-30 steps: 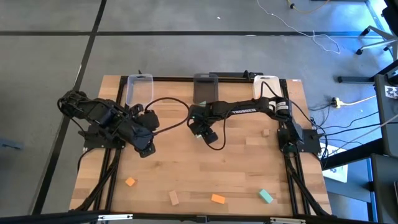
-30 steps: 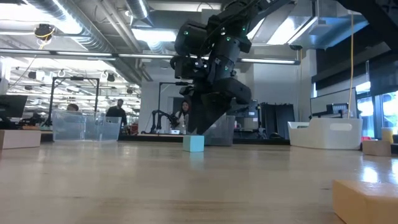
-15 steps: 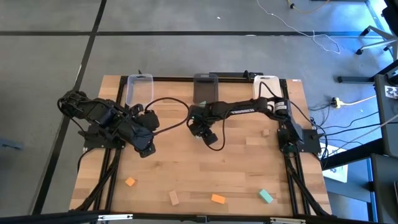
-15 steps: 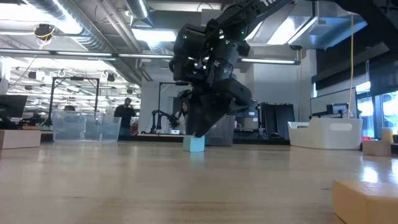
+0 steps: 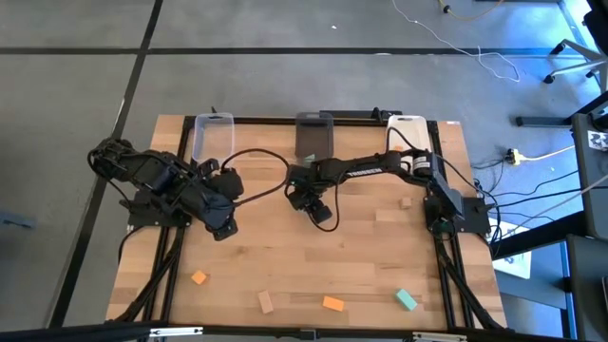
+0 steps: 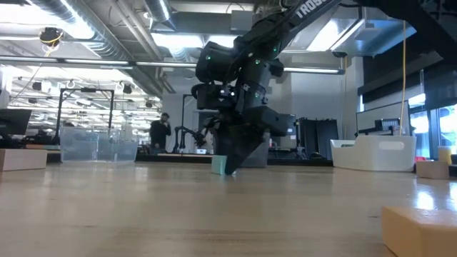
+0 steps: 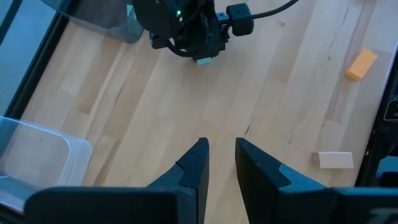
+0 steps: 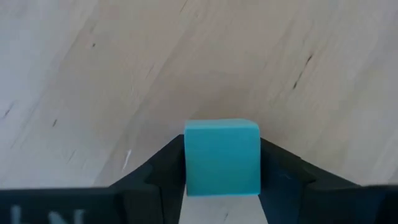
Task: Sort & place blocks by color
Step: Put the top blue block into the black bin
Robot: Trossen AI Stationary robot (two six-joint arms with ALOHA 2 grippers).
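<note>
Near the middle of the tabletop (image 5: 370,256), just in front of the grey bin (image 5: 314,135), your right gripper (image 8: 222,163) has its fingers set against both side faces of a teal block (image 8: 222,157) resting on the wood. It looks light, rigid and smooth; flat opposite faces suit the hold. Nothing crowds it. Your left gripper (image 7: 219,163) waits, fingers narrow and empty; orange blocks (image 5: 332,304), a tan block (image 5: 266,302) and another teal block (image 5: 407,300) lie well apart.

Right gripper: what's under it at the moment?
Between the right gripper's fingers sits a teal block, resting on the bare wooden table. The fingers flank both its sides. The block's underside and whatever is beneath the fingers are covered.
</note>
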